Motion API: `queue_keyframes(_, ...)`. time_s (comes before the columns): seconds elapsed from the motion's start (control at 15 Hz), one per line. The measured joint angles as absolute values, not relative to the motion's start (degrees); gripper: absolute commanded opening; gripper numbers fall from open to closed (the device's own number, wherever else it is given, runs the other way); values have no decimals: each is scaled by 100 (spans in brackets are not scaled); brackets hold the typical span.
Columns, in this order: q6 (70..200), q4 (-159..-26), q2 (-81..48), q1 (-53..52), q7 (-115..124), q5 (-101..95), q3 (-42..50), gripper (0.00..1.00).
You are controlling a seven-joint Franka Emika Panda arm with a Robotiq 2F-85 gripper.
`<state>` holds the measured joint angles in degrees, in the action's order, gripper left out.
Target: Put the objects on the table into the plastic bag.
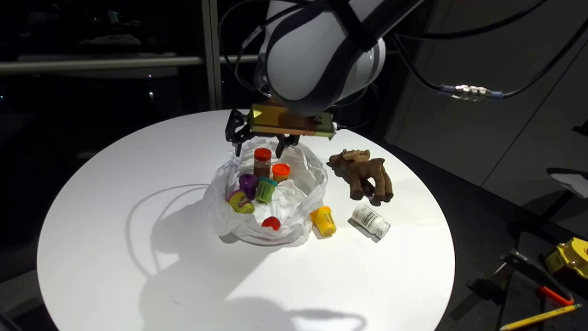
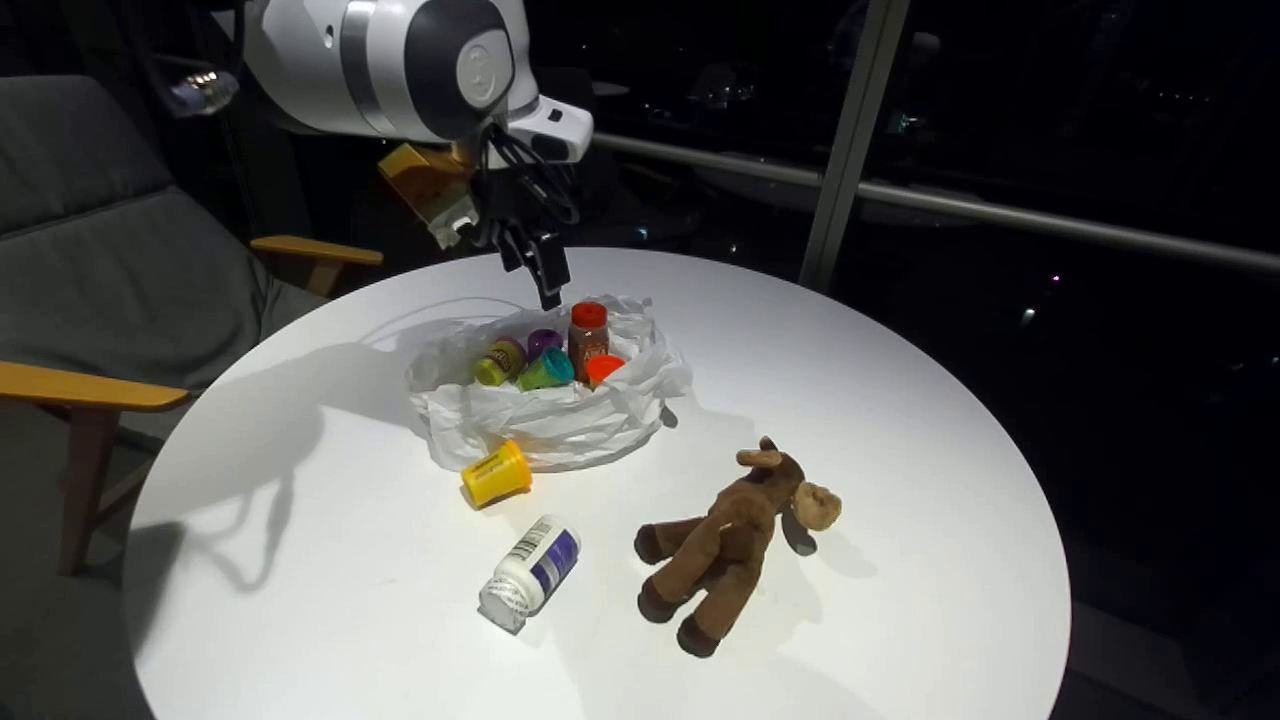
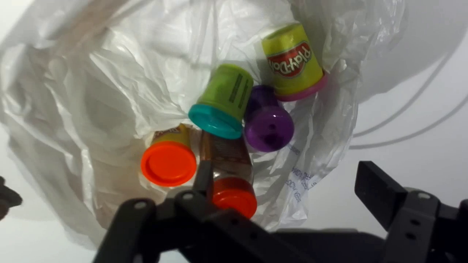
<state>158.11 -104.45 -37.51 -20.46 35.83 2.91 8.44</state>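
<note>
Wrist view alone shows lettering (image 3: 301, 179) — on the plastic bag (image 3: 146, 82).

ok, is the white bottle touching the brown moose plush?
Apart. In an exterior view, a strip of white tabletop shows between the white bottle and the brown moose plush.

Grey upholstered armchair (image 2: 80, 240) with light wooden armrests (image 2: 90, 387), slim yellow pencil (image 1: 541, 317) near an orange handle (image 1: 556, 296), blocky yellow object (image 1: 573, 256), dark window panes (image 2: 1100, 120), horizontal grey metal rail (image 2: 1050, 224)
</note>
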Motion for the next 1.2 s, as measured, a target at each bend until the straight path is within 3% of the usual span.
queue_keyframes(0.67, 14981, -12957, -2172, -1842, 3640, 272, 564, 100)
queue_keyframes(1.2, 15307, -13485, -2304, -1836, 3519, -591, 389, 100)
